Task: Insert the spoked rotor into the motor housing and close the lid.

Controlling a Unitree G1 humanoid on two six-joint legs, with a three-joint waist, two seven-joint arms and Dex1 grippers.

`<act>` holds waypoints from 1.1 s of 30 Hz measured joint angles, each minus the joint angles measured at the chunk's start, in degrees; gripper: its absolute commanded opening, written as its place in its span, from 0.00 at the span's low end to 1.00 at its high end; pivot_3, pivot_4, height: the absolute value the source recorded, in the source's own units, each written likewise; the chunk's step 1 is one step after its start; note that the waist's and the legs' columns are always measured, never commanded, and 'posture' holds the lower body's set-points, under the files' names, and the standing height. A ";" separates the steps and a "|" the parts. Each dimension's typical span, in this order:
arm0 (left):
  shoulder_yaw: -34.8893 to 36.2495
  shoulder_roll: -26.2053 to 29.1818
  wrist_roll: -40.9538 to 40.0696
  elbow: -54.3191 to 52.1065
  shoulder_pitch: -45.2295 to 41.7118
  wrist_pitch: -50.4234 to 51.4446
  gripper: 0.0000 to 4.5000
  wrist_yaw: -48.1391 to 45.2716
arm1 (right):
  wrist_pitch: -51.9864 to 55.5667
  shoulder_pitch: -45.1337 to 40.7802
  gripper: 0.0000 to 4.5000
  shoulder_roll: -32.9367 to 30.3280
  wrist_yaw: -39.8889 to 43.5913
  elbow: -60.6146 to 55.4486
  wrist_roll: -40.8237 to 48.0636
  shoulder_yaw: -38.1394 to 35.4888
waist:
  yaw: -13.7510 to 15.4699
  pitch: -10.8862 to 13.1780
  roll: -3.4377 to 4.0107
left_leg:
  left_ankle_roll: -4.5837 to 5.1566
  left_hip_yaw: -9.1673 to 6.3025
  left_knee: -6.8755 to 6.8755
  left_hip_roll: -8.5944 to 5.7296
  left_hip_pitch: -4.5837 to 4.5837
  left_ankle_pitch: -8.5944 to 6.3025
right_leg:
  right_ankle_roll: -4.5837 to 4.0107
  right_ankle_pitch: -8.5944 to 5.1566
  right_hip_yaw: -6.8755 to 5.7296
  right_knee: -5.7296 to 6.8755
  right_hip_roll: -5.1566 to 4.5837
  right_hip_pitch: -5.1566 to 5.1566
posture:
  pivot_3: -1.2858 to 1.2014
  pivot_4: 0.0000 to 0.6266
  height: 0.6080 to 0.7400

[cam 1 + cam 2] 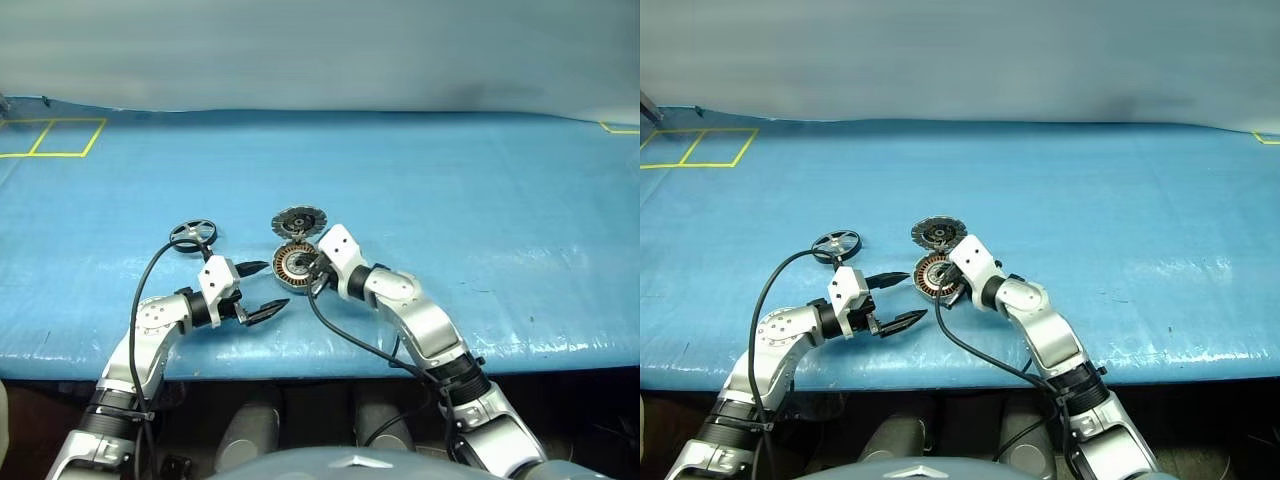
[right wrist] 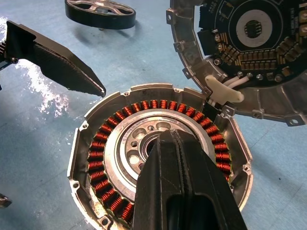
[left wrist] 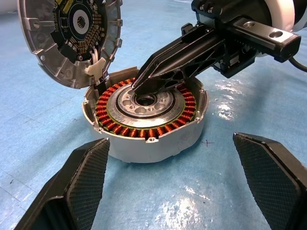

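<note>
The motor housing (image 1: 293,266) sits on the blue sheet with its ring of copper windings (image 2: 158,105) showing. Its hinged lid (image 1: 296,220) stands open behind it, circuit face (image 3: 72,33) exposed. My right gripper (image 2: 169,138) is shut, and its tips rest at the housing's central hole (image 3: 144,99) with nothing between them. My left gripper (image 1: 262,291) is open, just left of the housing and apart from it, with one finger (image 3: 81,177) on each side of it in the left wrist view. The spoked rotor (image 1: 193,235) lies flat on the sheet, farther left and behind my left gripper.
The blue sheet (image 1: 480,220) covers the whole table. Yellow tape squares (image 1: 50,138) mark its far left corner, and another tape mark (image 1: 618,127) sits at the far right. The table's front edge (image 1: 330,362) runs just below both wrists.
</note>
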 measured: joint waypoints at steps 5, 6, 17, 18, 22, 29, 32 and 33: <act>-0.02 0.00 0.00 0.00 0.08 0.00 1.00 0.04 | -0.06 0.02 0.00 0.06 -0.10 -0.15 -1.02 1.95 | 0.05 -0.03 -0.02 | -0.01 0.00 0.01 0.17 0.01 0.00 | -0.04 -0.02 0.00 0.00 0.10 0.01 | 0.52 0.24 1.00; -0.02 0.00 0.00 0.00 0.16 0.00 1.00 0.05 | -0.09 0.02 0.00 0.07 -0.25 -0.23 -1.23 2.12 | 0.06 -0.04 -0.03 | -0.02 0.01 0.01 0.18 0.01 -0.01 | -0.05 -0.02 0.00 0.00 0.11 0.01 | 0.52 0.24 1.00; 2.20 -1.49 -2.33 -0.16 0.34 0.97 1.00 2.53 | 1.46 1.25 0.00 1.14 -0.22 -3.28 1.55 -1.16 | 0.01 -0.03 -0.04 | -0.19 -0.02 0.01 0.38 -0.01 -0.10 | -0.04 -0.01 0.01 0.00 0.34 -0.05 | 0.52 0.24 1.00; 2.90 -1.63 -2.91 -0.24 0.33 1.18 1.00 2.75 | 1.58 1.21 0.00 1.16 -0.15 -4.16 2.20 -1.62 | 0.01 -0.03 -0.04 | -0.22 -0.02 0.00 0.44 -0.01 -0.12 | -0.05 -0.02 0.00 0.00 0.39 -0.06 | 0.52 0.24 1.00; 3.94 -1.63 -3.43 -0.49 0.35 1.29 1.00 3.60 | 1.63 1.16 0.00 1.20 0.01 -5.31 2.76 -1.82 | 0.02 -0.03 -0.04 | -0.29 -0.02 0.00 0.56 -0.01 -0.17 | -0.11 -0.05 -0.03 0.00 0.50 -0.07 | 0.52 0.24 1.00; 5.44 -1.54 -3.45 -0.56 0.70 1.35 1.00 4.09 | 1.59 1.16 0.00 1.50 -0.04 -2.79 2.75 -1.59 | 0.02 -0.03 -0.04 | -0.31 0.00 0.00 0.57 -0.01 -0.17 | -0.13 -0.06 -0.02 0.00 0.51 -0.07 | 0.52 0.24 1.00; 5.52 -1.54 -3.45 -0.85 0.94 1.35 1.00 4.17 | 1.49 1.09 0.00 1.67 -0.14 -0.74 2.62 -1.60 | 0.03 -0.03 -0.04 | -0.31 0.00 0.00 0.57 -0.01 -0.17 | -0.13 -0.06 -0.02 0.00 0.51 -0.07 | 0.52 0.24 1.00; 5.54 -1.54 -3.46 -1.05 1.05 1.35 1.00 4.20 | 1.44 1.04 0.00 1.67 -0.17 -0.67 2.60 -1.61 | 0.02 -0.03 -0.04 | -0.31 0.01 0.00 0.57 -0.01 -0.17 | -0.13 -0.06 -0.02 0.00 0.51 -0.07 | 0.52 0.24 1.00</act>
